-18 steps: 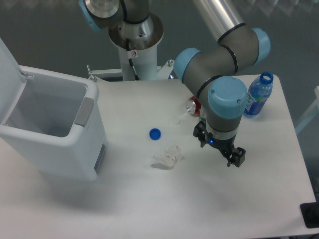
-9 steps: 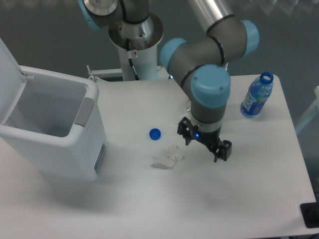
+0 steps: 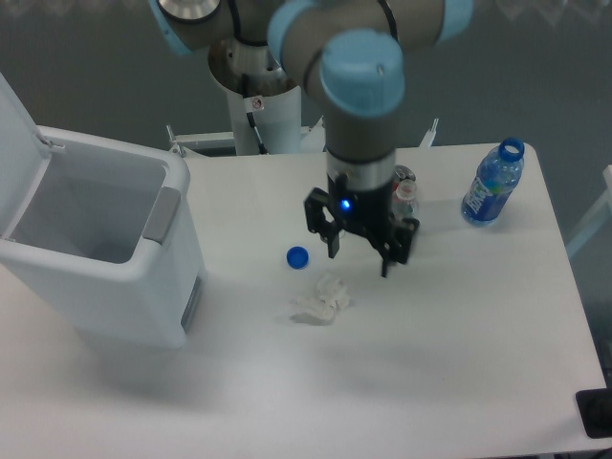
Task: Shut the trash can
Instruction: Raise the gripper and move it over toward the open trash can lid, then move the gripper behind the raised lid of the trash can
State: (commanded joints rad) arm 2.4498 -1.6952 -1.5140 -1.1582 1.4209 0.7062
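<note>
1. You are looking at the trash can (image 3: 105, 253) sitting at the table's (image 3: 459, 363) left edge, its lid (image 3: 17, 134) standing up and open.
2. Your gripper (image 3: 360, 251) is hovering over the table's middle, jaws spread and holding nothing.
3. A blue cap (image 3: 297, 256) and crumpled tissue (image 3: 321, 299) are lying just beside it.
4. A blue bottle (image 3: 491, 184) is standing near the far right corner.

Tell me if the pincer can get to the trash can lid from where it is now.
Probably yes. The pincer hangs open above the table, and between it and the raised lid lie only a low blue cap and the open bin, nothing tall.
</note>
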